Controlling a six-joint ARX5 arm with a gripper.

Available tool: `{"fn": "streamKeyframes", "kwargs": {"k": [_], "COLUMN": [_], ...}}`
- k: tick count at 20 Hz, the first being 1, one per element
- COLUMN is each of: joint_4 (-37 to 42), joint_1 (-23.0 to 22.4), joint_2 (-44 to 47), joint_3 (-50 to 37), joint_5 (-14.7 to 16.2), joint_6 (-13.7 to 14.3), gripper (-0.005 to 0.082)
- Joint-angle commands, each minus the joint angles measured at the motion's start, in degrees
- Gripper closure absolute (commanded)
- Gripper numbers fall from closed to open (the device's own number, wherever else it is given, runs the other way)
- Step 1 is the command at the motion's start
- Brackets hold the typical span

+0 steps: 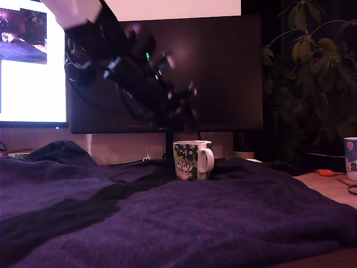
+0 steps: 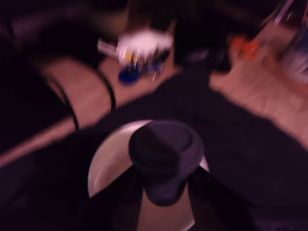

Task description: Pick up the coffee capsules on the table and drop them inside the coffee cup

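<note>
**Dark capsule held above the white mug**

In the exterior view, a black robot arm (image 1: 120,61) is seen slanting down from the upper left toward the centre, ending in its gripper (image 1: 181,109) just above a white coffee cup (image 1: 192,160) printed with green leaves. The cup stands upright on a fuzzy dark blue-purple blanket covering the table (image 1: 329,187), with its loop handle turned toward the exterior view's right. A dark monitor and a brightly lit screen fill the background, a leafy plant (image 1: 312,72) stands at the right, and a pale blue-and-white cup (image 1: 351,158) is partly cut off at the right edge.

In the blurred wrist view, a dark coffee capsule (image 2: 166,154) is gripped between the two dark fingers (image 2: 216,202), which are closed against its narrow part. The capsule's long axis runs outward from the gripper, with its wide flat rim pointing toward the camera. Directly behind it, the pale round opening of the coffee cup (image 2: 108,163) is seen, so the capsule hangs over the mouth of the cup. The second capsule cannot be made out.
</note>
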Motion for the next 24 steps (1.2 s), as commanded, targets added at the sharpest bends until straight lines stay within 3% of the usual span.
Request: {"fn": "streamKeyframes", "kwargs": {"k": [1,8,13,17,19,23,24], "joint_4": [-0.4,-0.3,1.4,1.4,1.2,0.2,-0.2], "joint_1": [-0.2,-0.3,-0.3,-0.3,-0.3,-0.3,-0.3], "joint_2": [2.3,2.3,2.3,2.3,2.2,-0.4,-1.4], "joint_3": [0.2,0.2,0.2,0.2,0.6,1.2,1.2], "joint_5": [-0.3,-1.7,-1.6,-1.4,-1.2,0.8,0.7], "joint_6": [0.4,0.3,0.2,0.2,0.3,0.3,0.3], "gripper": [0.0591,0.0581,0.038,0.0378,0.0469,0.0772,0.0793]}}
